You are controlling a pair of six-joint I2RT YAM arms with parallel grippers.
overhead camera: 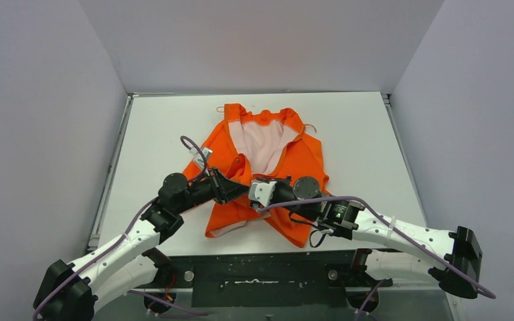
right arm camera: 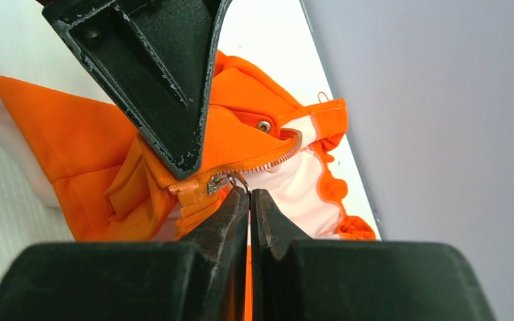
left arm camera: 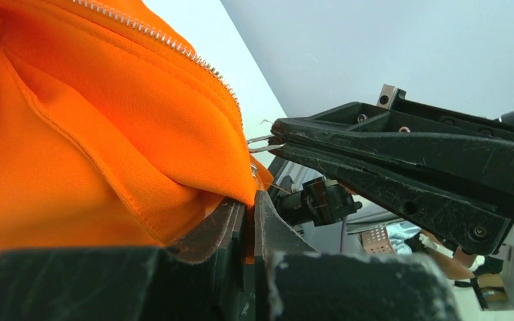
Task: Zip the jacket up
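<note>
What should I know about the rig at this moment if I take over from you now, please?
Left end effector: shut on the jacket, at its front edge by the zipper's lower end.
Right end effector: shut on the zipper pull.
The jacket lies mid-table, front open, pale lining showing.
Done: both grips are in place, with the slider low on the zipper.
Left to do: probably draw the pull up to the top while the other side holds the fabric taut.
</note>
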